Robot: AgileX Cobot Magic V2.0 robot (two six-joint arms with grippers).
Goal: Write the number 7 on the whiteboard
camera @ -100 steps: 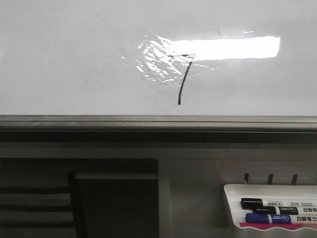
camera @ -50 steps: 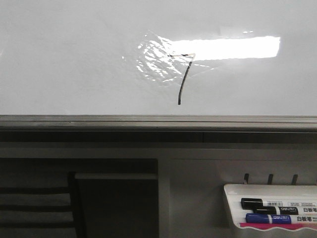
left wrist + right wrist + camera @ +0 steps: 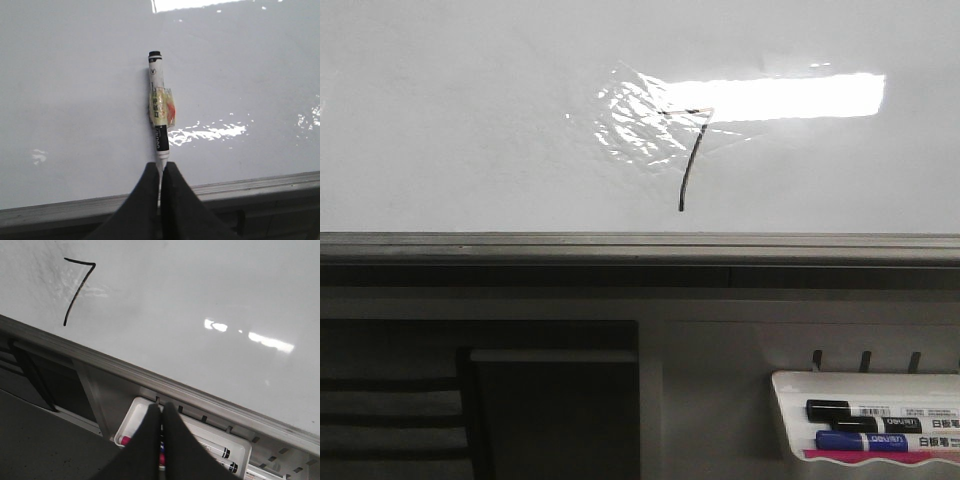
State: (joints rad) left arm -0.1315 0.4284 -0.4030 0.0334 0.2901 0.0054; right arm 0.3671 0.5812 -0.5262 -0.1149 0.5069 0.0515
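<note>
A thin black number 7 stands on the whiteboard, its top bar crossing a crinkly shiny patch below a bright glare. In the right wrist view the number 7 shows sharp on the whiteboard. My left gripper is shut on the end of a black-and-white marker with a taped band, which points out over the whiteboard. My right gripper is shut with nothing in it and hangs over the marker tray. Neither gripper shows in the front view.
A grey metal edge runs along the board's bottom. Below it at the right hangs a white marker tray holding black and blue markers; the tray also shows under my right fingers. A dark recess lies lower left.
</note>
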